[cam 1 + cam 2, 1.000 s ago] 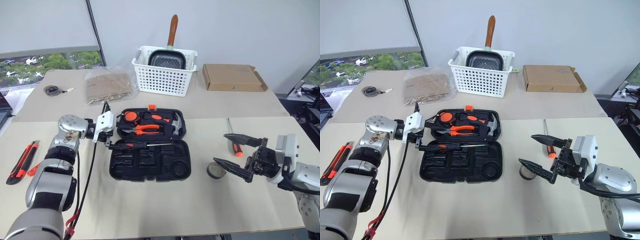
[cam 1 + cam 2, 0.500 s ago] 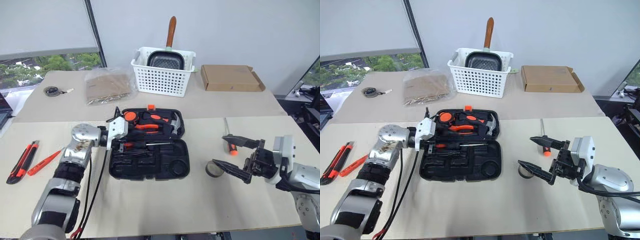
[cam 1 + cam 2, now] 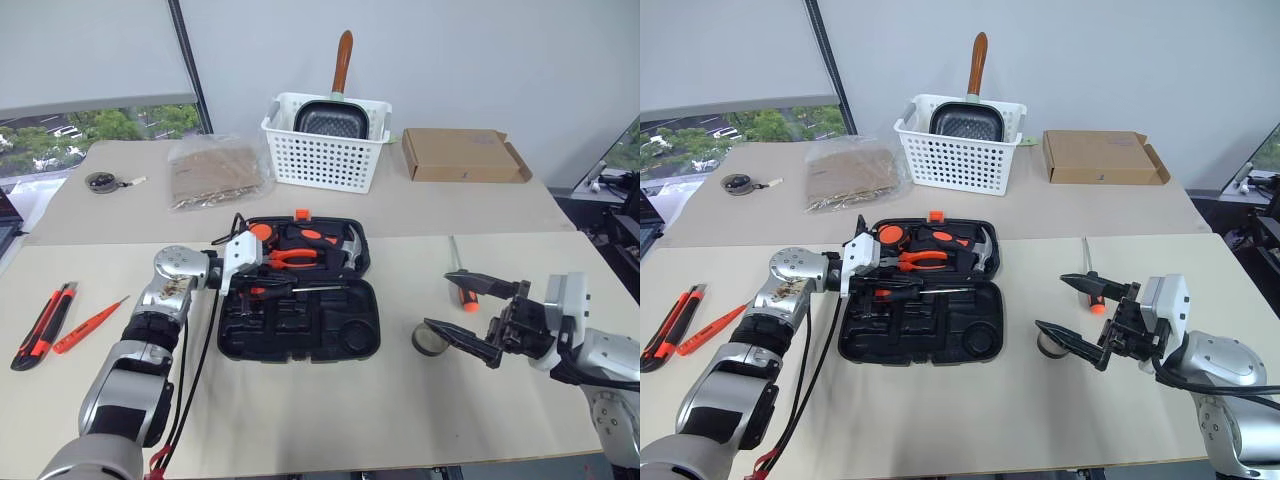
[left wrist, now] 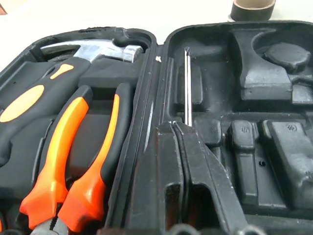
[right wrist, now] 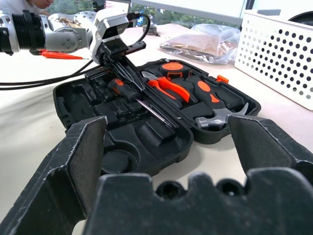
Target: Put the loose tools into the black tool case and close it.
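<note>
The black tool case (image 3: 372,345) lies open in the middle of the table. One orange-black screwdriver (image 3: 300,289) rests along the case's hinge line, in the front half. My left gripper (image 3: 258,284) is shut, its fingers (image 4: 171,161) lying over that screwdriver's handle; the shaft (image 4: 187,83) runs on past the tips. My right gripper (image 3: 437,298) hovers open at the right. Near it lie the grey tape roll (image 3: 431,340) and a second screwdriver (image 3: 467,296). The utility knife (image 3: 42,325) and the red tester (image 3: 88,325) lie at the table's left edge.
Orange-handled pliers (image 3: 295,258) and a hammer (image 3: 343,243) sit in the case's rear half. Behind the case stand a white basket (image 3: 325,160) holding a pan, a cardboard box (image 3: 465,155) and a plastic bag (image 3: 215,172). A dark disc with a cord (image 3: 102,181) lies far left.
My left gripper has gone from open to shut and has moved right and a little down, over the case's left part. The right arm has kept still.
</note>
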